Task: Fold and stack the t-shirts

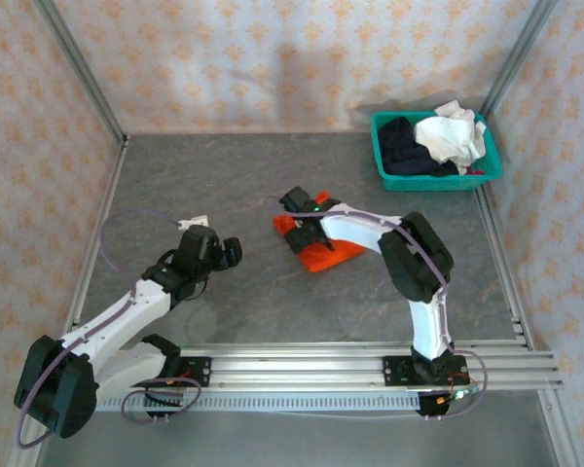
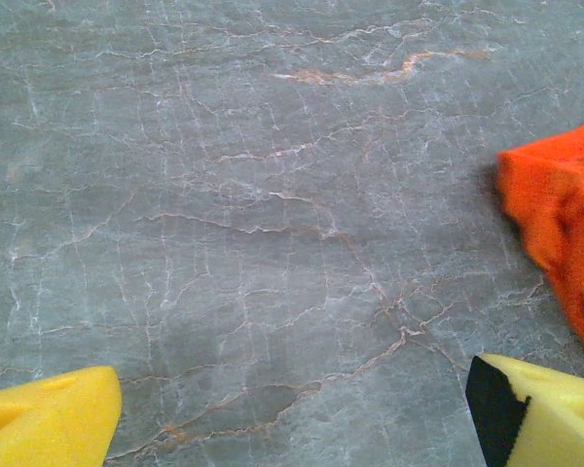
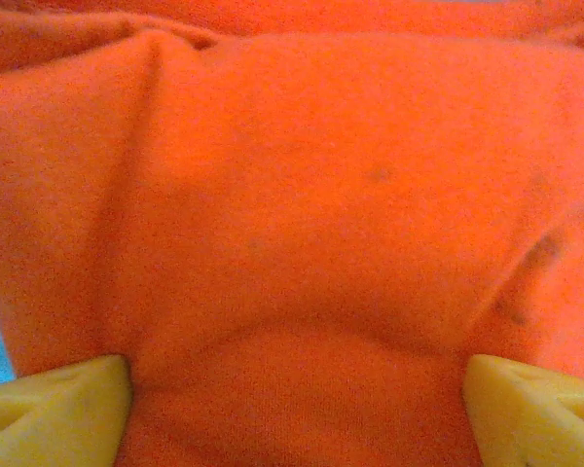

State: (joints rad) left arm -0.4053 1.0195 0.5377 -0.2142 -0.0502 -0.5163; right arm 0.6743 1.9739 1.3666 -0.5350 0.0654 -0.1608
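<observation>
A bright orange t-shirt (image 1: pixel 323 255) lies bunched into a small folded bundle in the middle of the table. My right gripper (image 1: pixel 298 218) is down on its far left part. In the right wrist view its yellow pads (image 3: pixel 63 409) stand wide apart on the orange cloth (image 3: pixel 302 175), open, with a soft bulge of fabric between them. My left gripper (image 1: pixel 228 253) hovers to the left of the bundle, open over bare table (image 2: pixel 273 195) with nothing between its fingers. The orange shirt's edge (image 2: pixel 555 204) shows at the right of the left wrist view. A white t-shirt (image 1: pixel 453 136) and a dark navy t-shirt (image 1: pixel 404 146) lie in the basket.
A teal mesh basket (image 1: pixel 438 182) stands at the back right corner. Patterned walls and metal posts enclose the grey marbled table. An aluminium rail (image 1: pixel 302 365) runs along the near edge, with both arm bases on it.
</observation>
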